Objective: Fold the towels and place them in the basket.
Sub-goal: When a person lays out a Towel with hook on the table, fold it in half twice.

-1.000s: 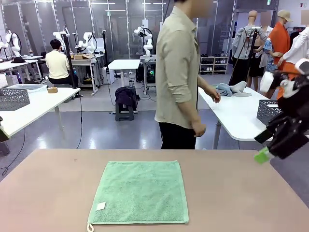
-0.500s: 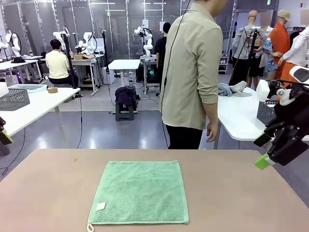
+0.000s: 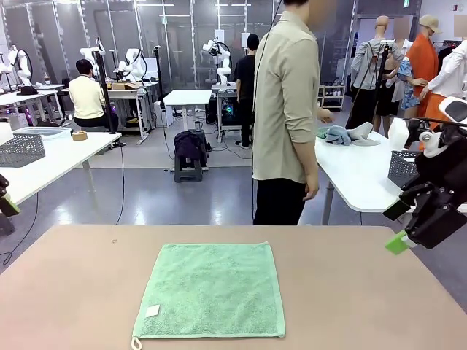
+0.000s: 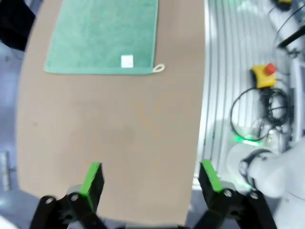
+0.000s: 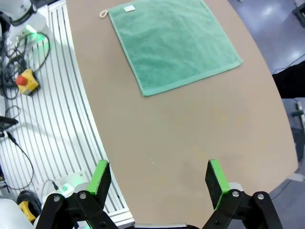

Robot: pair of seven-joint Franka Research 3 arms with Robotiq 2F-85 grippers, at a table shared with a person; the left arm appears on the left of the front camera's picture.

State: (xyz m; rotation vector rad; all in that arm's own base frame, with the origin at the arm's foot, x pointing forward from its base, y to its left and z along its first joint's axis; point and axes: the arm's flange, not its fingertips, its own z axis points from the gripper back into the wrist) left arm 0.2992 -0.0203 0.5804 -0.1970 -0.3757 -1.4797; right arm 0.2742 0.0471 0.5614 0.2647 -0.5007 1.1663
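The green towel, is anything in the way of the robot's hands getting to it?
No, nothing visible is. The green towel lies flat on the table. The left gripper and the right gripper hang open above the table's sides, with just bare tabletop between them and the towel.

The right gripper (image 3: 399, 226) is a blocky matte-black two-finger claw with bright green pads (image 5: 213, 176) on its fingertips and round silver pivot screws (image 5: 232, 193) at the knuckles. Above it sits a rounded white wrist segment (image 3: 458, 109), crossed by a thin black cable (image 3: 438, 124). The left gripper (image 4: 151, 177) is built alike. Beside it is a blurred white arm link (image 4: 281, 167), probably its own.
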